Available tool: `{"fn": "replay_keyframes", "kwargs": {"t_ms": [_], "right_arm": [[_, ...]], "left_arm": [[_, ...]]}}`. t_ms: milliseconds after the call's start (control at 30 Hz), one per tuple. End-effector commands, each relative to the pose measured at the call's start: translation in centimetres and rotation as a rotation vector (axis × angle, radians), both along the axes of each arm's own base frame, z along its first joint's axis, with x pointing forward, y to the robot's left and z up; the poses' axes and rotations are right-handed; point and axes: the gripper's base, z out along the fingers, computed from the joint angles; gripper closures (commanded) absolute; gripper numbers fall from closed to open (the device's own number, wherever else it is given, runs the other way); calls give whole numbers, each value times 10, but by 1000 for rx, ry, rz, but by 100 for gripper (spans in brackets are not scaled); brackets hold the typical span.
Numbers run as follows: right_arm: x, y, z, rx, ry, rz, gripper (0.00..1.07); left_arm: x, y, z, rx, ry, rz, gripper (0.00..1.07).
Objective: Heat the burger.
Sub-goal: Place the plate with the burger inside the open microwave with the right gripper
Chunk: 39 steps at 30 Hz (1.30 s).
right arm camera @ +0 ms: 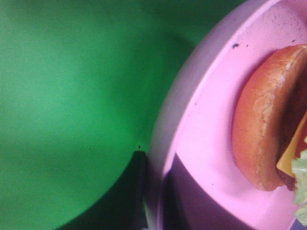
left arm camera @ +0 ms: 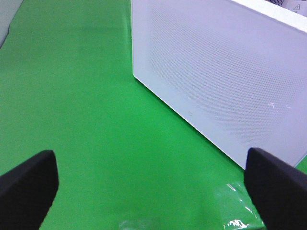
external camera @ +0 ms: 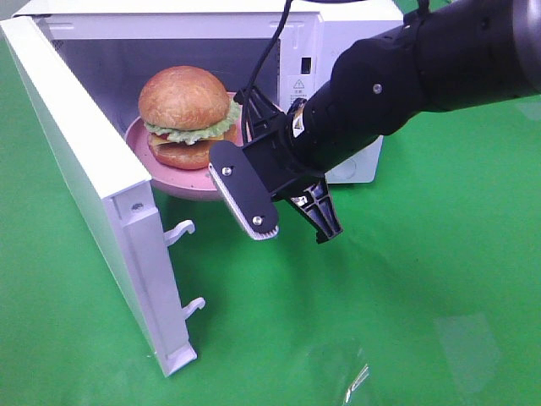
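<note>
Right jaws are pinching the plate [external camera: 169,180] under the burger [external camera: 184,114]; left jaws are standing spread; the microwave's [external camera: 342,25] warning label [external camera: 297,85] is showing illegible print.

Bright even light; blurry wrist close-up

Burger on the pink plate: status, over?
Left gripper open, empty. Right gripper shut on round pink plate rim. Golden-brown burger with lettuce and cheese rides it at the white microwave mouth. Door open, nothing blocking.
</note>
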Motion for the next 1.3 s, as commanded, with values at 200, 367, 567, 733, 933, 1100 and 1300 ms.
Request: {"fn": "replay_keyframes", "kwargs": {"t_ms": [200, 367, 567, 733, 933, 1100, 1300], "right_arm": [[17, 16, 9, 88, -42, -39, 107], [26, 23, 5, 100, -36, -52, 107], [32, 27, 3, 103, -41, -55, 107], [39, 33, 1, 108, -42, -58, 107], [48, 40, 1, 106, -57, -57, 107], [61, 48, 1, 107, -50, -87, 107], [73, 57, 4, 114, -50, -115, 107]], "left_arm": [[-1, 0, -1, -10, -8, -2, 9], [-1, 0, -1, -10, -8, -2, 9], [-1, 0, -1, -10, -8, -2, 9], [-1, 0, -1, -10, -8, -2, 9], [-1, 0, -1, -10, -8, -2, 9], [-1, 0, -1, -10, -8, -2, 9], [-1, 0, -1, -10, -8, -2, 9]]}}
